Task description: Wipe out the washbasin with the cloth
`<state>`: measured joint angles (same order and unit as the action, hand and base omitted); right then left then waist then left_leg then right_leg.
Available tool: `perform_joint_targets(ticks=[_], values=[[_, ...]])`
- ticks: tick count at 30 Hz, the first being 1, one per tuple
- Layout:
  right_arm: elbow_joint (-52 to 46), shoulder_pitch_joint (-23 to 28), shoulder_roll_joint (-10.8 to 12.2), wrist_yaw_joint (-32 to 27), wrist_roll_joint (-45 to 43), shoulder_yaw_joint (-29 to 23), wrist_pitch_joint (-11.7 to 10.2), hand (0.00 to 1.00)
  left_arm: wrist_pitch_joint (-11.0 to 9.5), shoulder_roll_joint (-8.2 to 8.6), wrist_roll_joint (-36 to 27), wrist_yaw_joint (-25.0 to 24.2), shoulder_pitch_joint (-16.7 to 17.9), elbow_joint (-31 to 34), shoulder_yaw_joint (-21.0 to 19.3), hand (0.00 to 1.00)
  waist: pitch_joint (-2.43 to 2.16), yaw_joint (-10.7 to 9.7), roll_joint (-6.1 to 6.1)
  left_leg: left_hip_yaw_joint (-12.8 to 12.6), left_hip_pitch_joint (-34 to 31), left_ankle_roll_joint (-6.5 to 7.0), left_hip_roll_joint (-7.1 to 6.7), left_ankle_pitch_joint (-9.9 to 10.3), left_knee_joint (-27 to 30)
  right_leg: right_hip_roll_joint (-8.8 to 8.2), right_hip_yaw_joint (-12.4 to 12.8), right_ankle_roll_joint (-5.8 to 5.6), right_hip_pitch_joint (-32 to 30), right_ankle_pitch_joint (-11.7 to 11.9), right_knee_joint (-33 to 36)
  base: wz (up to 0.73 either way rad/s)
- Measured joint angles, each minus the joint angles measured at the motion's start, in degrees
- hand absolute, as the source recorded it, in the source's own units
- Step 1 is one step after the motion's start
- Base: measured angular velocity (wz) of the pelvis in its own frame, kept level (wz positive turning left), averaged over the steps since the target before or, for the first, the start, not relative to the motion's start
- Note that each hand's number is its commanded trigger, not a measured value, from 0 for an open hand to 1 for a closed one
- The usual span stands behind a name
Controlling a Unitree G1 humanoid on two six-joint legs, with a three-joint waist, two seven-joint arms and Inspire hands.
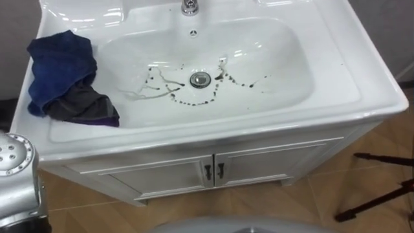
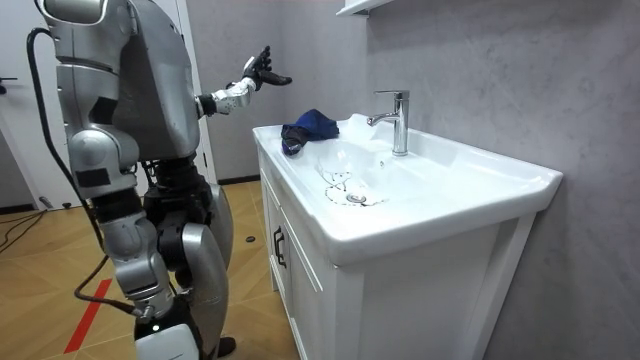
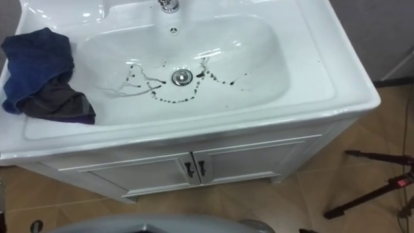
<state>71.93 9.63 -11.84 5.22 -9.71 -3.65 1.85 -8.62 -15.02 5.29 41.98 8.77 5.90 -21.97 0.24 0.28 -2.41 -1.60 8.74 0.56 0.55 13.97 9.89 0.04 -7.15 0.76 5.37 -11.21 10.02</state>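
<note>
Start of wiping: we see the blue cloth (image 1: 61, 74) lying ungrasped on the left rim of the basin (image 1: 362, 90), dark stains (image 1: 187, 102) ringing the drain (image 1: 199, 79), and the left hand (image 2: 258, 73) raised, fingers released, which we judge must next descend and grasp the cloth.

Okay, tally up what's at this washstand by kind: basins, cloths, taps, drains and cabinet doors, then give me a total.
White ceramic basin: 1
Crumpled dark blue cloth with a grey part: 1
Chrome tap: 1
Round chrome drain: 1
White cabinet doors: 2
Total: 6
</note>
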Motion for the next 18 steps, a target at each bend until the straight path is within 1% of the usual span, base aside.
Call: perform_joint_targets(ticks=[2, 3, 4, 6, 7, 9, 12, 14, 16, 18], values=[[0.29, -0.34, 0.13, 0.0, -0.01, 0.01, 0.19, 0.0, 0.02, -0.01, -0.07, -1.21, -0.05, -0.16, 1.55, 0.0, 0.07, -0.35, -0.08, -0.07, -0.03, 0.0, 0.04, 0.0, -0.23, 0.1, 0.38, 0.0, -0.39, 0.0, 0.2, -0.06], [0.73, -0.62, 0.18, -0.01, -0.01, 0.01, 0.23, 0.0, 0.09, -0.01, -0.06, -1.79, -0.13, -0.48, 2.92, 0.0, 0.22, -0.52, -0.19, -0.22, -0.02, 0.0, 0.05, 0.0, -0.25, 0.14, 0.69, 0.0, -0.6, 0.0, 0.53, -0.07], [0.88, -0.75, 0.18, -0.01, -0.06, 0.03, 0.27, 0.0, 0.1, -0.01, -0.06, -2.12, -0.17, -0.75, 3.66, 0.0, 0.27, -0.61, -0.15, -0.33, -0.02, 0.0, 0.05, 0.0, -0.25, 0.13, 0.77, 0.0, -0.68, 0.0, 0.6, -0.08], [0.3, -0.79, 0.16, -0.09, -0.23, 0.13, 0.65, 0.0, 0.24, 0.02, 0.02, -3.25, -0.67, -3.34, 6.64, 0.0, 0.36, -1.25, -0.2, -0.98, -0.02, 0.0, 0.05, 0.0, -0.26, 0.1, 1.02, -0.02, -0.84, 0.01, 0.68, -0.08], [0.08, -0.78, 0.17, -0.11, -0.27, 0.13, 0.67, 0.0, 0.51, 0.09, 0.02, -3.66, -0.67, -4.0, 7.06, 0.0, 0.35, -1.4, -0.27, -1.21, -0.04, 0.0, 0.08, 0.0, -0.27, 0.12, 1.17, -0.02, -1.01, 0.01, 0.78, -0.18], [-0.7, -0.67, 0.19, -0.1, -0.74, 0.13, 0.68, 0.0, 1.29, 0.1, 0.04, -4.53, -0.71, -6.8, 8.42, 0.0, 0.38, -1.81, -0.54, -2.5, -0.1, 0.0, 0.24, 0.0, -0.31, 0.33, 2.27, 0.02, -1.73, 0.07, 1.23, -0.26], [-0.81, -0.88, 0.21, -0.03, -0.75, 0.14, 0.68, 0.0, 2.17, 0.32, 1.81, -5.27, -0.81, -8.91, 8.76, 0.0, 0.37, -2.45, -0.34, -3.21, -0.19, 0.0, 0.31, 0.0, -0.36, 0.4, 2.79, 0.05, -2.33, 0.07, 1.87, -0.17], [-0.61, -0.73, 0.2, -0.01, -0.65, 0.14, 0.74, 0.0, 2.18, 0.32, 2.13, -5.41, -0.83, -9.7, 8.79, 0.0, 0.35, -2.99, -0.22, -3.5, -0.13, 0.0, 0.31, 0.0, -0.37, 0.44, 3.08, 0.04, -2.36, 0.08, 1.83, -0.09], [-0.37, -0.68, 0.33, 0.09, -0.52, 0.14, 0.85, 0.0, 2.23, 0.32, 2.58, -5.41, -0.99, -11.47, 9.02, 0.0, 0.34, -3.31, -0.27, -3.23, 0.03, 0.0, 0.28, 0.0, -0.38, 0.49, 3.42, 0.01, -2.21, 0.15, 1.71, -0.08], [0.37, -0.87, 0.48, 0.13, -0.84, 0.18, 1.04, 0.0, 2.67, 0.32, 4.41, -5.41, -2.11, -14.3, 9.76, 0.0, 0.35, -3.47, -0.42, -3.1, 0.05, 0.0, 0.28, 0.0, -0.41, 0.62, 3.86, -0.01, -2.25, 0.27, 1.65, -0.04]])
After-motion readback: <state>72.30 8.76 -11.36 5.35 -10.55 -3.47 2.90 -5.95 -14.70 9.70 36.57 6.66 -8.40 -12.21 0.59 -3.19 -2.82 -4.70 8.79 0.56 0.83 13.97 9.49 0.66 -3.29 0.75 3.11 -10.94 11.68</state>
